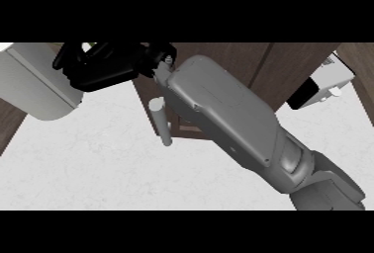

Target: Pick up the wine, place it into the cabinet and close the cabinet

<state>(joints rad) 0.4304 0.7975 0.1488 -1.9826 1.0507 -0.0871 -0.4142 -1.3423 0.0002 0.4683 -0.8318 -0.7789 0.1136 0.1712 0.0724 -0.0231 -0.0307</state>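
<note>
My right hand (110, 66) is at the view's upper left, at the end of the grey right forearm (226, 118), which crosses the picture from the lower right. The hand lies against the top of the dark wooden cabinet (292, 64), just above and left of the door's grey bar handle (162, 123). The forearm covers much of the cabinet front. No wine bottle shows anywhere; I cannot tell whether it is behind the arm or inside the cabinet. My left hand is out of the picture.
A pale grey rounded body (36, 84) sits at the upper left, right beside the hand. A white and black appliance (321, 86) stands at the upper right. The light speckled counter (95, 173) spreads below the cabinet.
</note>
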